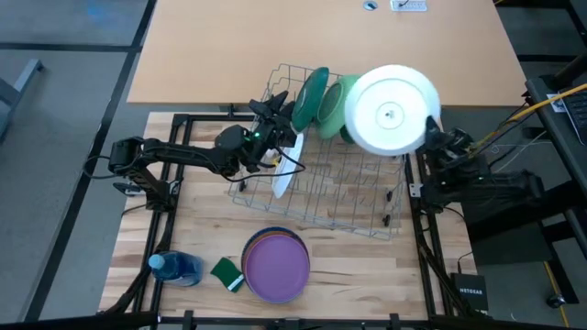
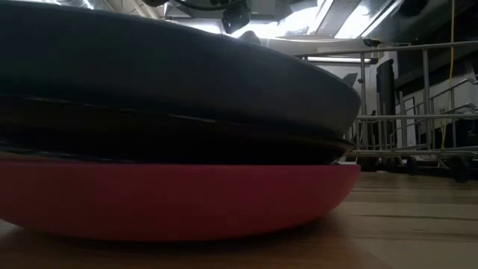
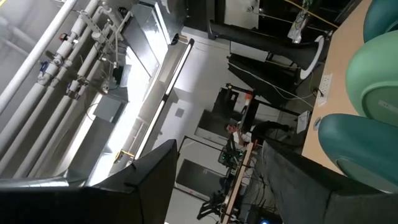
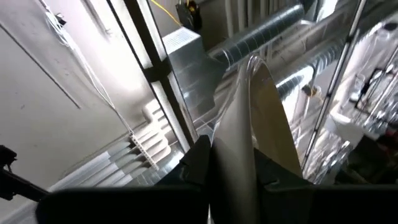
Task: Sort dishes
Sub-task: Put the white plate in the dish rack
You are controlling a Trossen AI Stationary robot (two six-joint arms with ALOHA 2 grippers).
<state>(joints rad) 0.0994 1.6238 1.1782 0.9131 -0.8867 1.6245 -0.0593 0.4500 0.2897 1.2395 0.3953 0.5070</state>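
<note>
Even overhead light; low view backlit, stacked plates (image 2: 172, 112) dark, blurred; ceiling glare.

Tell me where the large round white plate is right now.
In the high view, the large round white plate is held by the right gripper above the wire dish rack's far right corner, beside the light green plate.

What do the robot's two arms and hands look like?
Both arms are dark, jointed metal with black cables along them. The left arm shows a small green light near its left hand. The right hand has two dark, flat-sided fingers; yellow cable runs nearby.
</note>
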